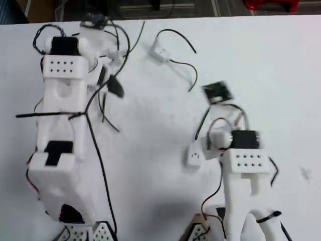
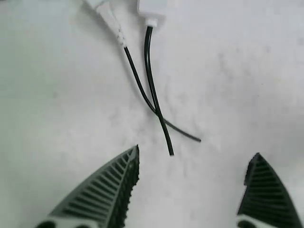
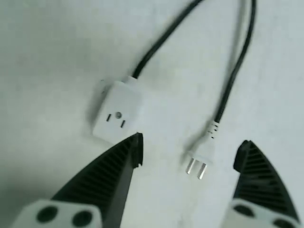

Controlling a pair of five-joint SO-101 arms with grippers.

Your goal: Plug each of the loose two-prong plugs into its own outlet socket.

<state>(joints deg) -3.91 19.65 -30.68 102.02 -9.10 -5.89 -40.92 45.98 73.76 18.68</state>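
In the right wrist view a white outlet socket [image 3: 116,111] lies face up on the white table, close beside one finger of my open right gripper [image 3: 191,142]. A white two-prong plug [image 3: 202,152] on a black cord lies between the fingers, untouched. The high view shows that socket [image 1: 194,155] beside the right arm. My left gripper [image 2: 196,152] is open above bare table. Beyond it lie a second white plug [image 2: 108,13] and a white socket body [image 2: 152,5], with their black cords [image 2: 152,95] crossing. The left gripper [image 1: 109,83] hangs at the table's back left.
Another white socket block [image 1: 159,52] with two short black cords lies at the back centre. A small dark circuit board [image 1: 218,93] sits ahead of the right arm. Arm wiring loops around the left arm [image 1: 62,125]. Open table stretches to the right.
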